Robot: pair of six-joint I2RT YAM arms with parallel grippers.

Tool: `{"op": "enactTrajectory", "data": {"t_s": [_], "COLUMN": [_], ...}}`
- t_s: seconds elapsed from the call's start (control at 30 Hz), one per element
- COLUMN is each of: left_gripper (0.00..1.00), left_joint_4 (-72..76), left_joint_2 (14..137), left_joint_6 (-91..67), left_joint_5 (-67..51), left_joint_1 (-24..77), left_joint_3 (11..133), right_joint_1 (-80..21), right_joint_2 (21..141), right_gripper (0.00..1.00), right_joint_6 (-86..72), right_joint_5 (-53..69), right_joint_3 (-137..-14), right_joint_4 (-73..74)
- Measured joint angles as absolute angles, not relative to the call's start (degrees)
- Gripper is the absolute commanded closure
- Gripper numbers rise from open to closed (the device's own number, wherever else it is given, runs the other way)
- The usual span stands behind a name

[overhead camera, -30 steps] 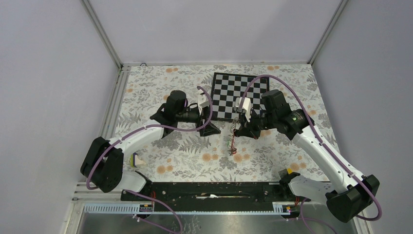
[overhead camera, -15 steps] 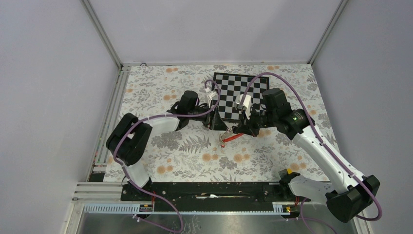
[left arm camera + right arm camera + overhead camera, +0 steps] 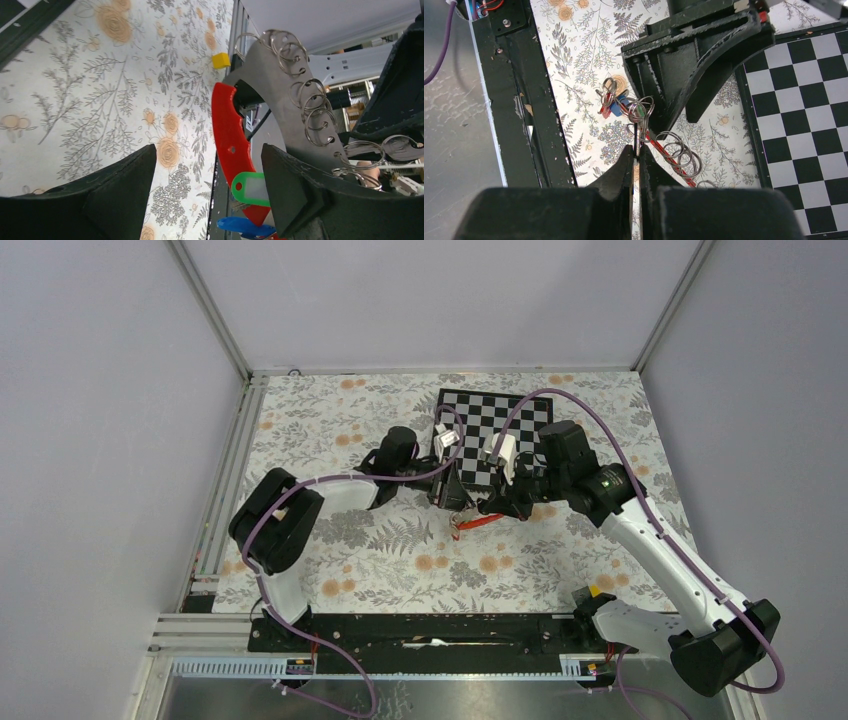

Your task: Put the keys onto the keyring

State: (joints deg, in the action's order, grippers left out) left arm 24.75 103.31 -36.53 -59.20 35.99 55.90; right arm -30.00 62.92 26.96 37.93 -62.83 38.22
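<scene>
**Left arm closed in on the held keyring**

On the left, the left fingers [image 3: 115,185] had swung in across the bench [image 3: 330,420] within the last second. They stood spread wide, gripping nothing, on either side of the red strip [image 3: 227,135]. Between the arms, the keyring chain [image 3: 676,150] had gone from dangling to lying slanted, with the keys [image 3: 616,106] (green, blue and red tags) bunched at one end. On the right, the right fingers [image 3: 621,172] were pinched shut on one thin ring. We judged the arms were now placed for a two-handed threading step.
</scene>
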Motion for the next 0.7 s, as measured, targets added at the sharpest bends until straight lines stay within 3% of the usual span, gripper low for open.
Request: {"op": "enactTrajectory", "data": {"t_s": [0.53,0.7], "left_gripper": [0.18,0.22], "left_joint_4": [26.24,32.08], "left_joint_2": [109.12,111.81], "left_joint_6": [-41.15,-47.99], "left_joint_5": [-61.98,-63.00], "left_joint_1": [40.18,40.66], "left_joint_3": [58.92,58.92], "right_joint_1": [-30.00,-30.00], "right_joint_2": [61.98,61.98], "right_gripper": [1.00,1.00], "right_joint_6": [26.98,27.00], "right_joint_5": [37.04,36.97], "right_joint_3": [-62.30,-62.06], "right_joint_4": [38.19,38.19]}}
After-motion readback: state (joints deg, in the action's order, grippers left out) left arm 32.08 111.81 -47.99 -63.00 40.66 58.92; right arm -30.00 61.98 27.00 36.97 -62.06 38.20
